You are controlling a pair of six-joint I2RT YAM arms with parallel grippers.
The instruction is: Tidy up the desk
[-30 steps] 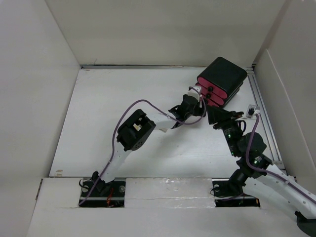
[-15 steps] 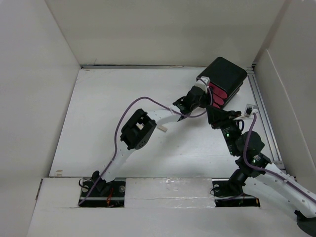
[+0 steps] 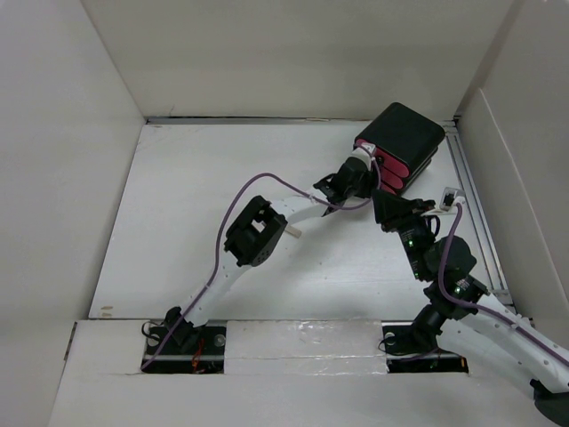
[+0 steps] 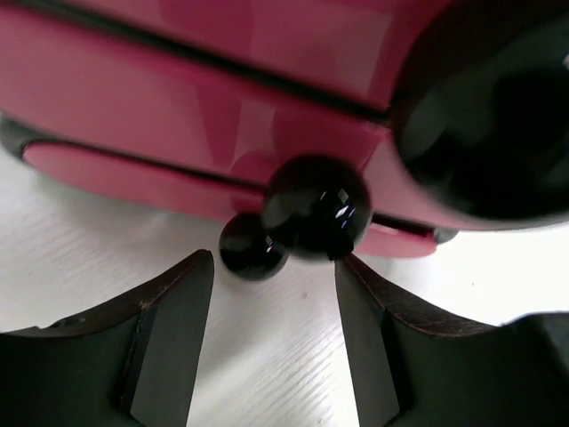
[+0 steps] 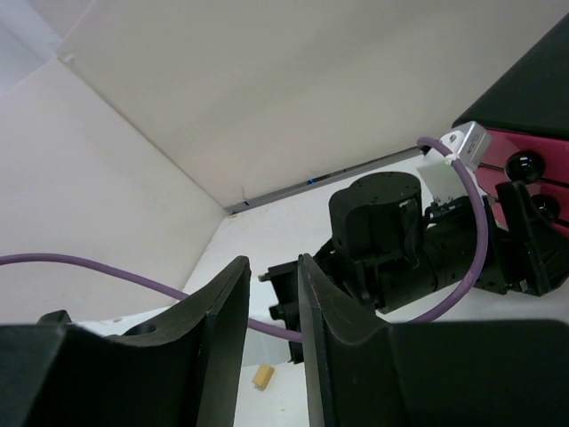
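Note:
The desk (image 3: 178, 205) is a wide matte white tabletop. A small black box with three pink drawers (image 3: 400, 147) stands at its back right. My left gripper (image 3: 363, 167) reaches to the box's pink front. In the left wrist view my left gripper (image 4: 274, 267) is open and empty, and a round black drawer knob (image 4: 316, 209) sits just beyond its fingertips, with a smaller knob (image 4: 252, 247) below it. My right gripper (image 3: 380, 209) hovers just in front of the box. In the right wrist view it (image 5: 271, 267) is open by a narrow gap and holds nothing.
A small tan block (image 3: 291, 231) lies on the desk under the left forearm and also shows in the right wrist view (image 5: 262, 376). White wall panels (image 3: 53, 178) enclose the desk on three sides. A metal rail (image 3: 471, 196) runs along the right edge.
My left gripper has moved right to the drawer front, and its elbow has shifted right. My right gripper has stayed in place.

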